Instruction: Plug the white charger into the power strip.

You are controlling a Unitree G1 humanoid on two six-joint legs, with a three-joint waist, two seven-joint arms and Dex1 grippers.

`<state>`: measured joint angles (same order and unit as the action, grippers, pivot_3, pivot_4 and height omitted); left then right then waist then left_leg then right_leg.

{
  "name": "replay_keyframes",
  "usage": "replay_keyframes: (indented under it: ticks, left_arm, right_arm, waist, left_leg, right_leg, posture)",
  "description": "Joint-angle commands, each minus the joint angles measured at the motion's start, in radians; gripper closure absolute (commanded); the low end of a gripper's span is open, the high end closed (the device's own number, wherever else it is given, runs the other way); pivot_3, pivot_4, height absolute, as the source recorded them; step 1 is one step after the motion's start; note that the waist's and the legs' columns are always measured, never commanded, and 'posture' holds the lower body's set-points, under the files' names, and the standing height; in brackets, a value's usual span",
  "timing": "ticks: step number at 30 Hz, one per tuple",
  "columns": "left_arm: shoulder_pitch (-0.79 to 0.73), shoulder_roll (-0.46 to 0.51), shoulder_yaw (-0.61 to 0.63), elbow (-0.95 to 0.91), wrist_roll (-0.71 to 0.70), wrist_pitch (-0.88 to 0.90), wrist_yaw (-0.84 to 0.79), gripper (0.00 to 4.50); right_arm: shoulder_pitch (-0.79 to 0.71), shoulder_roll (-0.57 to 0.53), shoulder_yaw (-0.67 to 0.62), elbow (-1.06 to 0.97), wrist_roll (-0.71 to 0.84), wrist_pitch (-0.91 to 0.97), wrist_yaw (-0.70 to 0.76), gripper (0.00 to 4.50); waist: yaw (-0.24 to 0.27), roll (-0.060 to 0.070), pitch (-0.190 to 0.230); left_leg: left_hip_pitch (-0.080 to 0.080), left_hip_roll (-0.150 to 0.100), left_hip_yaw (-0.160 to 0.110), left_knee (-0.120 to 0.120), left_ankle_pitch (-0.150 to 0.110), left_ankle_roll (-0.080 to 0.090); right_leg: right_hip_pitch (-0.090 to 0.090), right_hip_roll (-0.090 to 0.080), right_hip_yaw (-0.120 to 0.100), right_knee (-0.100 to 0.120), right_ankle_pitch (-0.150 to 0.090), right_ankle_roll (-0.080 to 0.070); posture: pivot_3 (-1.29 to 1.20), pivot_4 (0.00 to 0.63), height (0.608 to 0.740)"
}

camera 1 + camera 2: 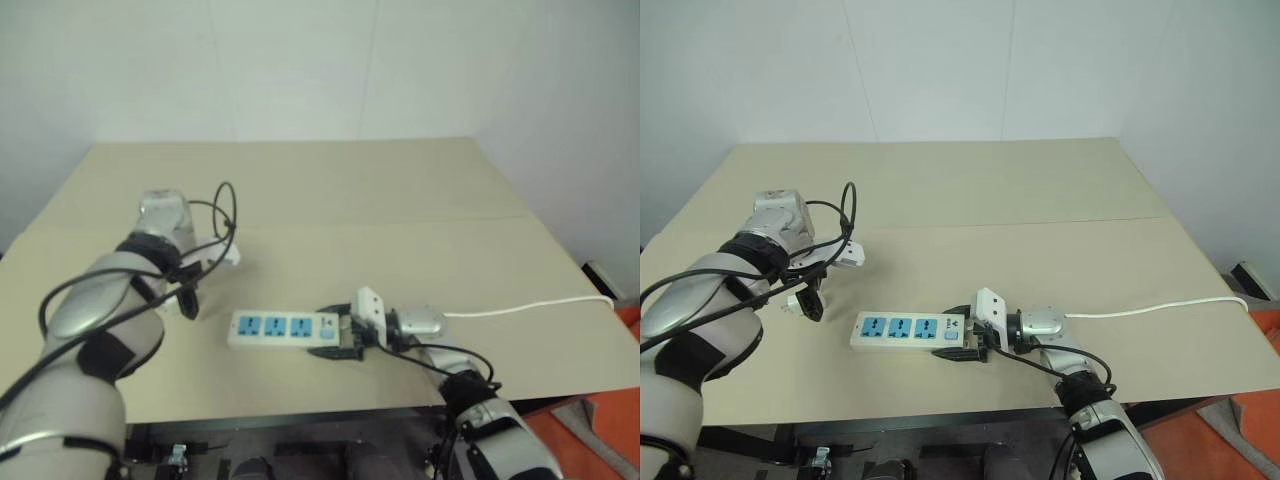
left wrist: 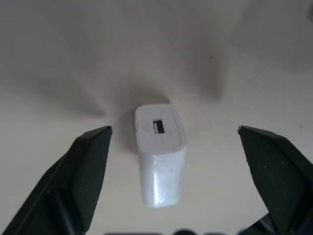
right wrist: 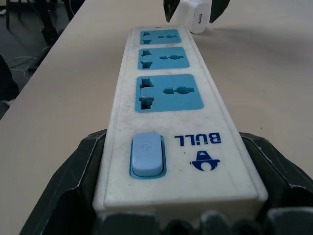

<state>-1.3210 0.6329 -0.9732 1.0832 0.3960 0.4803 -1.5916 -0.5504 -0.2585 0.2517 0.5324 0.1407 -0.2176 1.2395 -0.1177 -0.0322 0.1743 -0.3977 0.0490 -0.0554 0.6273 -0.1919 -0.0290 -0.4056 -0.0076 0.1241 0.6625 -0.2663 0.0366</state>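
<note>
On the worktop [image 1: 400,190] the strip [image 1: 905,331] lies near centre, its switch end clamped in the right claw [image 3: 178,215]. Left of it lies the charger [image 2: 160,152], between the wide-apart fingers of the left claw [image 2: 173,147]. Best to centre on its flat sides and close squarely, so it stays straight.

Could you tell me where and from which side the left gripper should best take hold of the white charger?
Probably from straight above, pinching the two broad flat sides of the white charger. It lies on the table with its port end facing the power strip. The left gripper is open with a finger on each side, apart from the charger, so closing there should hold its body.
</note>
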Motion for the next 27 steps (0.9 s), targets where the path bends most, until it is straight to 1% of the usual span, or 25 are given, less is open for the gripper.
replay_keyframes:
  ticks: [1,3,11,12,14,16,18,21,23,25,27]
  left_arm:
    - [0.004,-0.006,0.056,0.015,0.043,0.005,0.031,0.38]
    - [0.010,-0.010,0.075,0.019,0.059,0.002,0.038,0.84]
    - [0.013,-0.025,0.136,0.035,0.111,-0.010,0.054,3.38]
    - [0.010,-0.025,0.145,0.036,0.113,-0.013,0.057,3.49]
    - [0.005,-0.021,0.173,0.025,0.109,-0.034,0.071,3.48]
    - [-0.004,-0.012,0.235,-0.009,0.071,-0.075,0.085,3.48]
    - [-0.014,-0.014,0.355,-0.052,-0.016,-0.101,0.126,3.48]
    - [0.002,-0.044,0.626,-0.125,-0.207,-0.170,0.304,3.48]
    - [0.018,-0.070,0.769,-0.168,-0.312,-0.198,0.390,3.48]
    - [0.070,-0.108,0.934,-0.274,-0.437,-0.238,0.500,3.48]
    - [0.088,-0.129,1.018,-0.353,-0.524,-0.151,0.513,3.48]
  right_arm:
    - [0.026,-0.002,0.018,-0.018,-0.007,0.020,0.005,1.09]
    - [0.029,-0.004,0.018,-0.024,-0.006,0.024,0.003,1.09]
    - [0.031,-0.010,0.017,-0.032,-0.008,0.034,-0.003,1.09]
    - [0.030,-0.010,0.017,-0.031,-0.009,0.034,-0.004,1.09]
    - [0.029,-0.009,0.017,-0.030,-0.010,0.034,-0.005,1.09]
    - [0.031,-0.011,0.016,-0.033,-0.008,0.037,-0.003,1.09]
    - [0.034,-0.014,0.016,-0.035,-0.007,0.038,-0.001,1.09]
    - [0.033,-0.013,0.020,-0.031,-0.008,0.036,0.002,1.09]
    - [0.033,-0.012,0.022,-0.032,-0.008,0.036,0.005,1.09]
    - [0.031,-0.007,0.025,-0.029,-0.009,0.035,0.005,1.09]
    - [0.030,-0.004,0.028,-0.026,-0.010,0.033,0.007,1.09]
  waist:
    - [0.000,0.000,0.000]
    - [0.000,0.000,0.000]
    - [0.002,0.000,0.000]
    - [0.002,0.000,0.000]
    - [0.002,0.000,0.000]
    - [0.002,0.000,0.000]
    - [0.006,0.000,0.000]
    - [0.010,0.000,0.000]
    - [0.012,0.000,0.000]
    - [0.011,0.000,0.000]
    - [0.010,0.000,0.000]
  left_leg:
    - [0.000,0.000,0.000,0.000,0.000,0.000]
    - [0.000,0.000,0.000,0.000,0.000,0.000]
    - [0.000,0.000,0.000,0.000,0.000,0.000]
    - [0.000,0.000,0.000,0.000,0.000,0.000]
    - [0.000,0.000,0.000,0.000,0.000,0.000]
    - [0.000,0.000,0.000,0.000,0.000,0.000]
    - [0.000,0.000,0.000,0.000,0.000,0.000]
    - [0.000,0.000,0.000,0.000,0.000,0.000]
    - [0.000,0.000,0.000,0.000,0.000,0.000]
    - [0.001,0.000,0.000,0.001,0.000,0.000]
    - [0.002,0.000,0.001,0.000,0.000,0.000]
  right_leg:
    - [0.000,0.000,0.000,0.000,0.000,0.000]
    - [0.000,0.000,0.000,0.000,0.000,0.000]
    - [0.000,0.000,0.000,0.000,0.000,0.000]
    - [0.000,0.000,0.000,0.000,0.000,0.000]
    - [0.000,0.000,0.000,0.000,0.000,0.000]
    - [0.000,0.000,0.000,0.000,0.000,0.000]
    - [0.000,0.000,0.000,0.000,0.000,0.000]
    - [0.000,-0.001,0.000,0.000,0.000,0.000]
    - [0.000,-0.001,-0.001,0.000,0.000,0.000]
    - [0.001,-0.002,0.000,0.001,0.000,0.000]
    - [0.001,-0.002,0.000,0.002,0.001,-0.001]
  posture:
    - [0.00,0.150,0.740]
    - [0.00,0.150,0.740]
    - [0.00,0.150,0.740]
    - [0.00,0.150,0.740]
    - [0.00,0.150,0.740]
    - [0.00,0.150,0.740]
    - [0.00,0.150,0.740]
    - [0.00,0.150,0.740]
    - [0.00,0.150,0.740]
    - [0.00,0.150,0.740]
    - [0.00,0.150,0.740]
